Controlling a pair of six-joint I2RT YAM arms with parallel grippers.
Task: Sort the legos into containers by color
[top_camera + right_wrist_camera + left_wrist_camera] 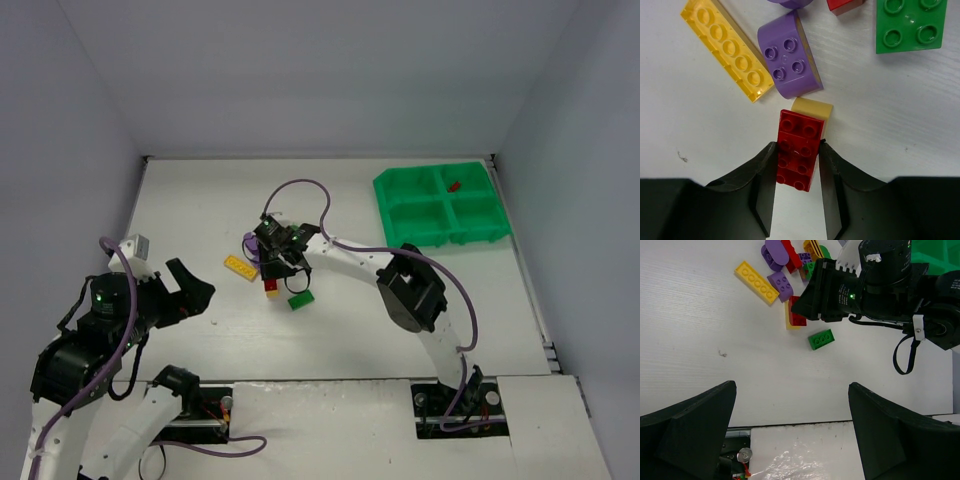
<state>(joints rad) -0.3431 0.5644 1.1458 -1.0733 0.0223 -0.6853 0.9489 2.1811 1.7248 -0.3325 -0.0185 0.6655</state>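
My right gripper [798, 148] has its jaws shut on the two long sides of a red brick [799, 150], low over the table. The far end of the brick rests over a small yellow piece [812, 109]. In the top view the right gripper [272, 283] is at the near edge of the lego pile. A purple brick [789, 62], a long yellow brick [727, 47] and a green brick [910, 25] lie just beyond. The green tray [440, 205] at the back right holds one red brick [453, 186]. My left gripper [192, 285] is open and empty, left of the pile.
A small green brick [300, 299] lies alone to the near right of the pile. A long yellow brick [240, 267] lies to its left. More purple, red and yellow bricks [785, 252] are bunched behind the right gripper. Walls close the table at the back and sides.
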